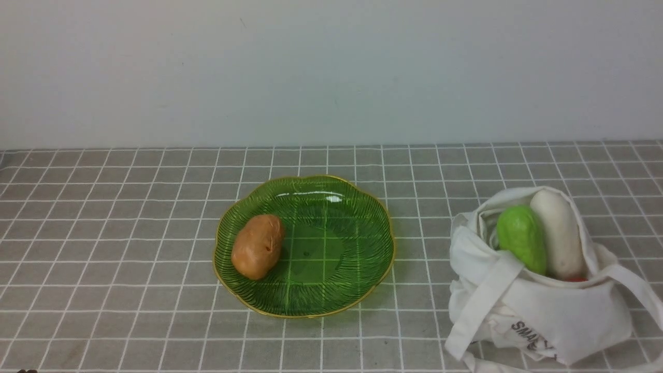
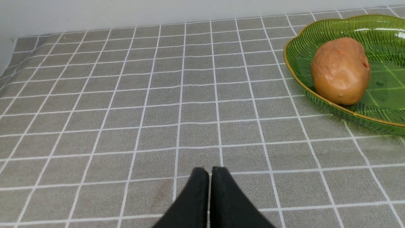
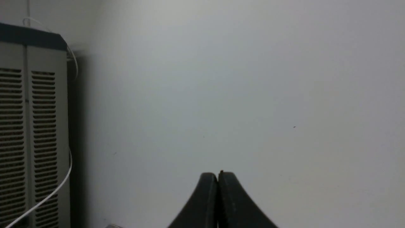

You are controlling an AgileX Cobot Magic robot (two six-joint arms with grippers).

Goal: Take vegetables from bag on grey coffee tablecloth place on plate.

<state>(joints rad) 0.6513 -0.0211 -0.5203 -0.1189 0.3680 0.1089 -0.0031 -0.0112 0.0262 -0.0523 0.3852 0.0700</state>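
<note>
1. Both are closed and empty: left gripper [image 2: 210, 171], right gripper [image 3: 218, 175].
2. Rightward from left gripper, plate [image 1: 305, 314] is seen; farther, bag [image 1: 575, 316] with gourd [image 1: 520, 238].
3. Right gripper should be opened before gourd is approached.

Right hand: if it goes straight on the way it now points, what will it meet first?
Probably the plain pale wall ahead of the closed right hand; nothing shows in between, though the distance is unclear.
</note>
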